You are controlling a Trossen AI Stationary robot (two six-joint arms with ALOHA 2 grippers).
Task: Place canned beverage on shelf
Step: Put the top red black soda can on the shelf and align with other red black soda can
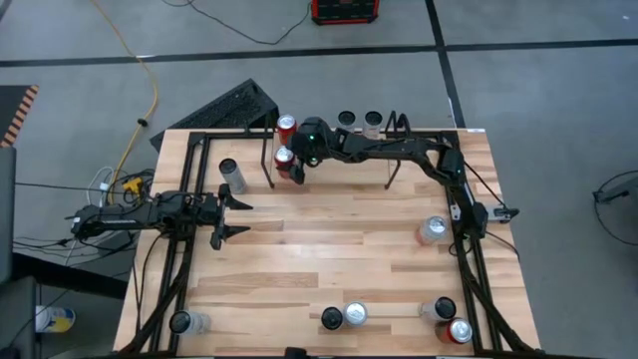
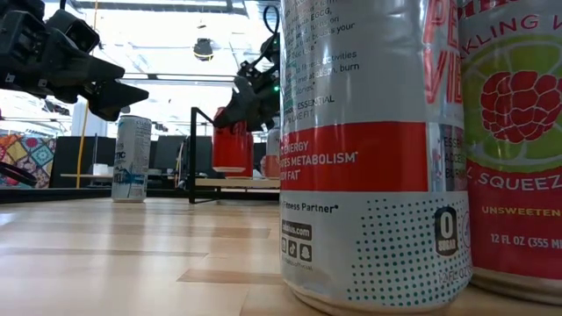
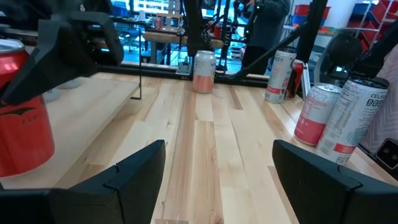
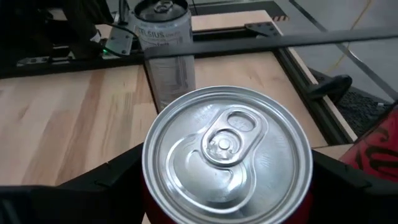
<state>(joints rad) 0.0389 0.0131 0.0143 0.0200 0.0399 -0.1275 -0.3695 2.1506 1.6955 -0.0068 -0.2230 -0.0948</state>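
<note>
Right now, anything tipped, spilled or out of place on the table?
Nothing stands out. Every can in view is upright, no spills. The right gripper is around a red can at the shelf; the left gripper is open and empty.

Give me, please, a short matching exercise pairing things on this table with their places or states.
Things:
1. red can
2. left gripper
3. white can
4. shelf

Places or states:
A. open, empty, over the table's left side
B. at the table's far edge
C. between the right gripper's fingers
D. standing alone on the table's left part

Pairs: 1-C, 2-A, 3-D, 4-B
</note>
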